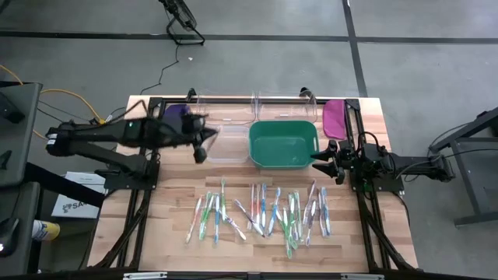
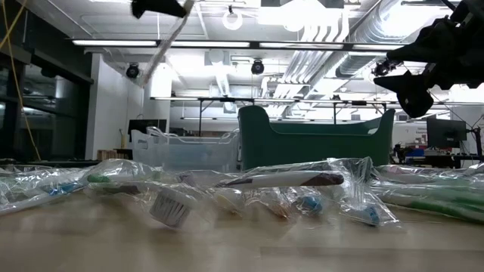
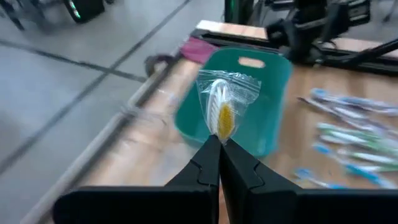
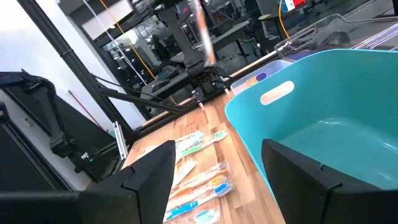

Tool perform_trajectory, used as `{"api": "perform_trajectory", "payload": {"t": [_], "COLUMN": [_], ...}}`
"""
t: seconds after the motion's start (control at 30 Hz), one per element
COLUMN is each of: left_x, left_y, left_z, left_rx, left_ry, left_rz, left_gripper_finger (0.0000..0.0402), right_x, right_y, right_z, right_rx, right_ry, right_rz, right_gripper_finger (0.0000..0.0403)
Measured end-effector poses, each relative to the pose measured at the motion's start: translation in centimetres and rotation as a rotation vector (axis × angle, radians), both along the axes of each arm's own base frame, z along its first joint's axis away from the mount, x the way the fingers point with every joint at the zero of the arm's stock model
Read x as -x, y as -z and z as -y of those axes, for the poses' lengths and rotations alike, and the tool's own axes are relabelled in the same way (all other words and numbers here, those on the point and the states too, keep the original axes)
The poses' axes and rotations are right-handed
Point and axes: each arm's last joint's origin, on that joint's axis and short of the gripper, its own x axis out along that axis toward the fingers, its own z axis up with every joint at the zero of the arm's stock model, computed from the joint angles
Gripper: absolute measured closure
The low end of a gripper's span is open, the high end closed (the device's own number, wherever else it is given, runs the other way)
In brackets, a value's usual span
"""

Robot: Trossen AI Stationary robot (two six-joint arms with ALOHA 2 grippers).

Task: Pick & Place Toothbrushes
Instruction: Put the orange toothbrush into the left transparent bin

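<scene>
Wrapped toothbrush [image 3: 224, 111]: light, stiff stick in slippery crinkly film, clamped near its upper end by the left claw [image 3: 219, 144] above the counter [image 1: 175, 206] near the green bin [image 1: 282, 143]; remainder lies scattered [image 1: 264, 210], best gripped mid-handle; right claw [image 1: 333, 161] apart beside the bin.

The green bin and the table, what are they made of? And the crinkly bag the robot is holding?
The green bin looks like smooth molded plastic: even colour, rounded corners, a cut-out handle. The table looks like wood, with pale planks and visible grain. The bag pinched in the shut left gripper seems thin clear plastic film: it is see-through, wrinkled and shiny, with a toothbrush inside.
</scene>
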Motion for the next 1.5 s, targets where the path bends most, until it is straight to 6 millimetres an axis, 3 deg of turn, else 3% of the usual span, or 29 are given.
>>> {"api": "perform_trajectory", "payload": {"t": [0.27,0.43,0.8,1.03,1.2,1.5], "left_x": [-3.4,-5.4,-7.3,-8.1,-8.5,-8.7], "left_y": [-0.8,1.4,7.9,10.7,11.3,10.5], "left_z": [-6.0,-10.1,-17.0,-18.5,-18.6,-18.7], "left_rx": [-0.224,-0.312,-0.217,-0.223,-0.219,-0.217], "left_ry": [0.042,0.057,0.150,0.238,0.244,0.260], "left_rz": [-0.224,-0.422,-0.631,-0.726,-0.730,-0.708], "left_gripper_finger": [0.0401,0.0401,0.0401,0.0401,0.0396,0.0303], "right_x": [0.0,0.0,0.0,0.0,0.0,0.0], "right_y": [0.0,0.0,0.0,0.0,0.0,0.0], "right_z": [0.0,0.0,0.0,0.0,0.0,0.0], "right_rx": [0.000,0.000,0.000,0.000,0.000,0.000], "right_ry": [-0.002,-0.002,-0.002,-0.002,-0.002,-0.002], "right_rz": [0.000,-0.001,0.000,0.000,0.000,0.000], "right_gripper_finger": [0.0170,0.0170,0.0170,0.0170,0.0170,0.0170]}}
